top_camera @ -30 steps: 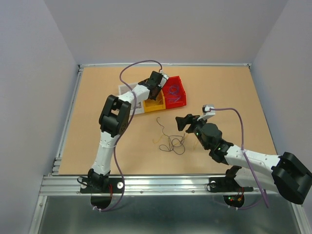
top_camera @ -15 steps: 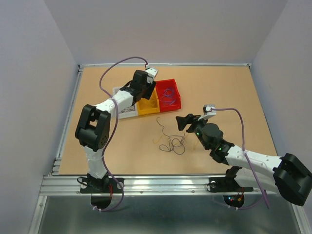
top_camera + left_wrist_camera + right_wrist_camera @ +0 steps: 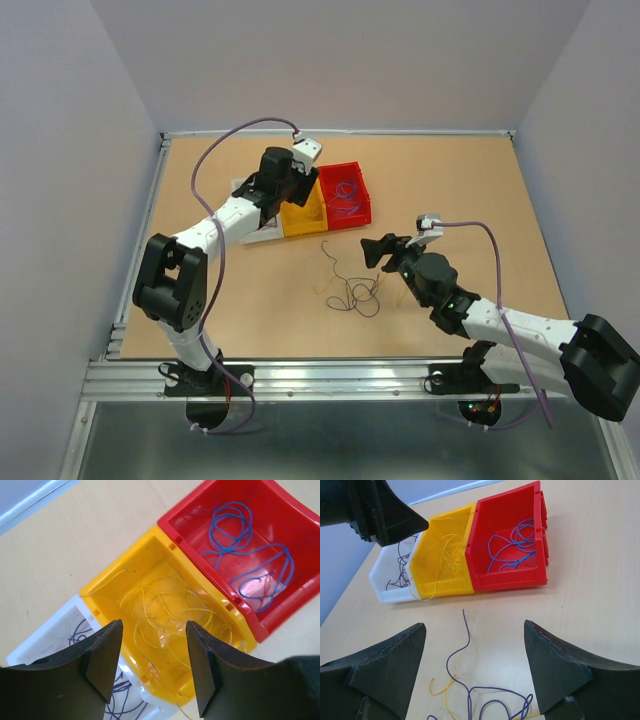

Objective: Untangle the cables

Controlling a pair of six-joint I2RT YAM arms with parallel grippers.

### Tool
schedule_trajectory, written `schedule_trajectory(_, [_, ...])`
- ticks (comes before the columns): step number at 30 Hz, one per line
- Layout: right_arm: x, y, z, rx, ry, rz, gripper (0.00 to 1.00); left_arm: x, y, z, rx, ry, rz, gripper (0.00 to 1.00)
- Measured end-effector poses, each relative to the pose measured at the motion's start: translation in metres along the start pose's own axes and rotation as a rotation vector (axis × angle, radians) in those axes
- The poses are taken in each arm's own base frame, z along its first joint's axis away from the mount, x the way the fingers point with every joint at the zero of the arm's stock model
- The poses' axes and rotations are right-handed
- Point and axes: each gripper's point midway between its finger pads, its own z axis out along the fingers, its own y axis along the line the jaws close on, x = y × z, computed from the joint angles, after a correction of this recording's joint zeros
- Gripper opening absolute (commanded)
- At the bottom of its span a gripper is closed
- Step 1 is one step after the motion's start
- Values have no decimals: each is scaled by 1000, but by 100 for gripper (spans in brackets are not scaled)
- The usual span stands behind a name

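1. The cables [image 3: 353,292], a loose tangle of purple, yellow and dark wire, lie on the tabletop [image 3: 480,180] near its middle, toward the near edge.
2. Right pincer [image 3: 474,627]: jaws wide, nothing held, hovering well above the table near the tangle.
3. Left pincer [image 3: 153,630]: jaws parted, nothing held, above the yellow bin [image 3: 120,560], which sits between the white bin [image 3: 57,627] and the red bin [image 3: 280,510].
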Motion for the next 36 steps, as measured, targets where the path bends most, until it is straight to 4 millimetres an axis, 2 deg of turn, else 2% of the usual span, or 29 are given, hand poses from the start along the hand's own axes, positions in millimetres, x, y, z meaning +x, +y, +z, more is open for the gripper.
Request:
schedule_trajectory(3, [-1, 0, 0, -1, -2, -4, 84, 1, -13, -14, 73, -26, 33, 75])
schedule_trajectory(7, [-12, 1, -4, -3, -34, 7, 84, -7, -44, -50, 201, -127, 122, 88])
schedule_trajectory(8, [-19, 1, -7, -2, -54, 14, 84, -8, -58, -61, 242, -158, 173, 99])
schedule_trajectory(11, [-42, -2, -18, 8, -131, 45, 84, -9, -114, -96, 393, -260, 335, 99])
schedule_trajectory(13, [-55, -7, -26, 24, -180, 67, 84, 2, -149, -114, 493, -298, 437, 99])
schedule_trajectory(16, [-67, -19, -37, 64, -242, 96, 84, 28, -184, -125, 602, -305, 554, 98])
schedule_trajectory(22, [-77, -39, -50, 137, -312, 136, 84, 65, -196, -113, 669, -218, 666, 94])
schedule_trajectory(30, [-66, -44, -46, 162, -283, 115, 83, 113, -201, -73, 661, -39, 723, 80])
schedule_trajectory(36, [-60, -44, -43, 160, -263, 103, 83, 119, -198, -63, 637, 3, 739, 71])
